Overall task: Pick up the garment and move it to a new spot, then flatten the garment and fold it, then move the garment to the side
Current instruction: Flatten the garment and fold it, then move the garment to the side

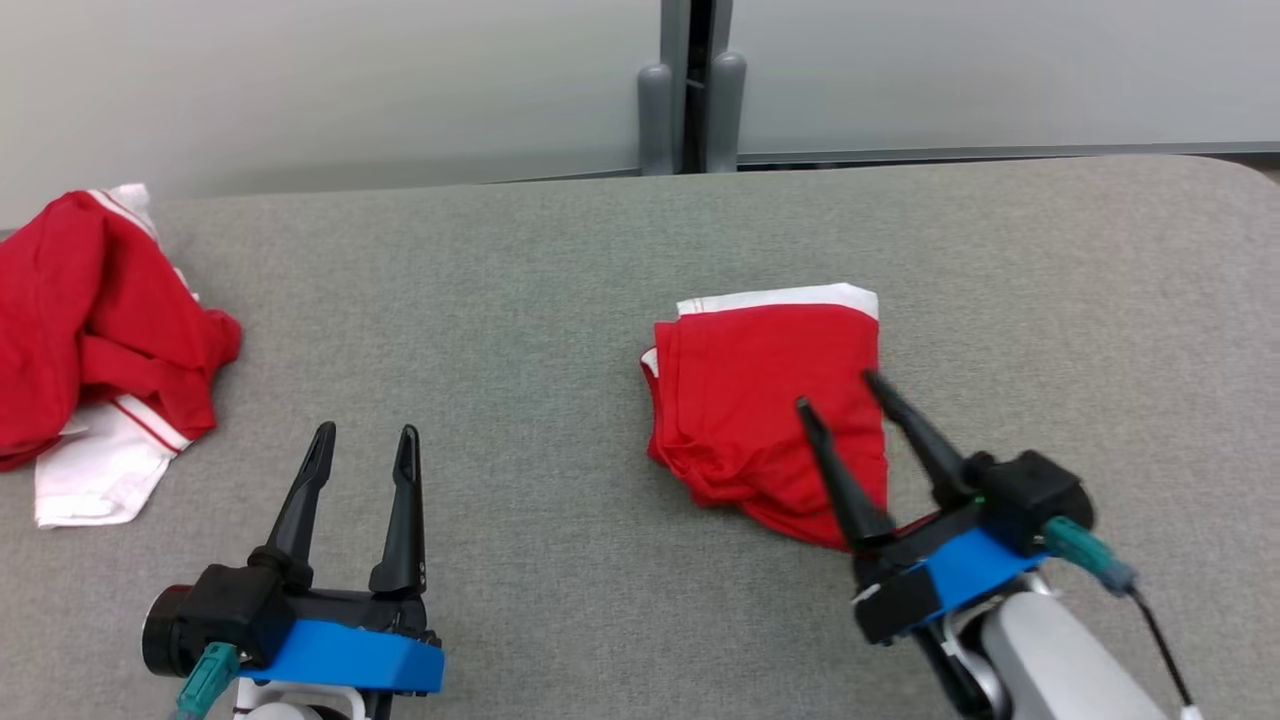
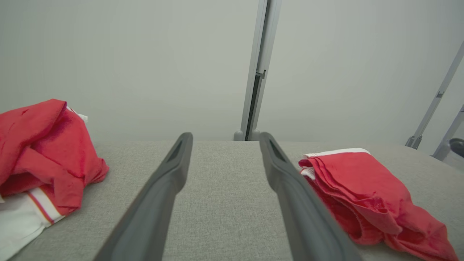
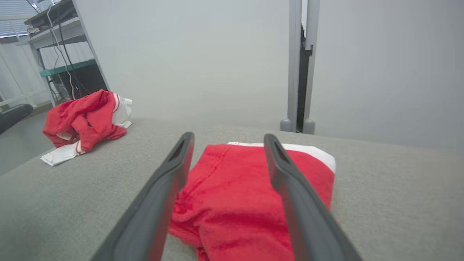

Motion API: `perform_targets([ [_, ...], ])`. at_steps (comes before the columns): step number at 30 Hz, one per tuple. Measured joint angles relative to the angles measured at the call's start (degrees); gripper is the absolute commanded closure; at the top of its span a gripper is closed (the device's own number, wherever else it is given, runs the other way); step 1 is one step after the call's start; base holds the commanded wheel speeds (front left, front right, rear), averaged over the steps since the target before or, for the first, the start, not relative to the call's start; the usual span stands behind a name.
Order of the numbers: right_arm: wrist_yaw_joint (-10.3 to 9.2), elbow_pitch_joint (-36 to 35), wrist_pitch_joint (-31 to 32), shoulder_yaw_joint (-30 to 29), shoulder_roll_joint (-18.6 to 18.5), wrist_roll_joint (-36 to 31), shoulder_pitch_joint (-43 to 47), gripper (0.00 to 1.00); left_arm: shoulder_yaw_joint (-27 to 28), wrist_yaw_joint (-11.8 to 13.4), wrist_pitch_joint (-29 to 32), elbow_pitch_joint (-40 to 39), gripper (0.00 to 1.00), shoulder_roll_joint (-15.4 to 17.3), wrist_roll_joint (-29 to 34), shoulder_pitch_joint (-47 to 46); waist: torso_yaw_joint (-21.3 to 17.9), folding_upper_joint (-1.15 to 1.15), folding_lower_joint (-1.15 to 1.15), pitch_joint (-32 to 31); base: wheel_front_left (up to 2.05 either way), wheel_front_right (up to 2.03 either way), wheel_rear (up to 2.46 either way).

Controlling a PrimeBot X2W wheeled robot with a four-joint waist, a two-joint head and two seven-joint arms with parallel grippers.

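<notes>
Nearest us, at the lower left, the left fingers [image 1: 405,510] stand wide apart above the grey surface [image 1: 520,330], with nothing between them. At the lower right, the right fingers [image 1: 843,480] are also spread wide and grip nothing. Their tips lie over the near right part of the folded garment [image 1: 760,400], and from the head view we cannot tell whether they touch the cloth or hang just above it. In the right wrist view the red cloth shows between and under the two fingers. The folded garment is red with a white band along its far edge. It lies right of the surface's middle, its near corner rumpled. Well apart from it, at the surface's far left, lies a crumpled heap [image 1: 90,330] of red and white cloth. Beyond the surface's far edge stands a pale wall [image 1: 300,80], split by a grey upright post [image 1: 692,90].
</notes>
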Motion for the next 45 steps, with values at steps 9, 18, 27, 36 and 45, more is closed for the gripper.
perform_targets([
  [9, 0.00, -6.4, 0.0, -13.2, 1.9, -7.0, 7.3, 0.00, 1.8, 0.0, 0.0, 1.0, 0.00, 0.0, 2.1, 0.8, -2.4, 0.00, 0.00, -2.3, 0.00, 0.00, 0.00],
  [18, 0.00, -8.7, 0.0, -21.4, 5.3, -9.7, 14.2, 0.00, 3.9, 0.0, 0.0, 1.4, 0.00, 0.0, 4.4, 3.2, -3.5, 0.00, 0.00, -4.5, 0.00, 0.00, 0.00],
  [27, 0.00, -8.2, 0.0, -23.6, 7.0, -10.4, 16.7, 0.00, 5.5, 0.1, 0.0, 1.6, 0.00, 0.0, 5.0, 5.8, -3.2, 0.00, 0.00, -5.5, 0.00, 0.00, 0.00],
  [36, 0.00, -6.9, 0.0, -24.4, 7.4, -10.4, 17.6, 0.00, 5.4, 0.6, 0.0, 1.7, 0.00, 0.0, 5.1, 6.5, -2.5, 0.00, 0.00, -6.4, 0.00, 0.00, 0.00],
  [45, 0.00, -6.2, 0.0, -23.3, 7.2, -11.2, 16.2, 0.00, 5.4, 0.6, 0.0, 1.5, 0.00, 0.0, 5.1, 6.4, -1.9, 0.00, 0.00, -6.0, 0.00, 0.00, 0.00],
])
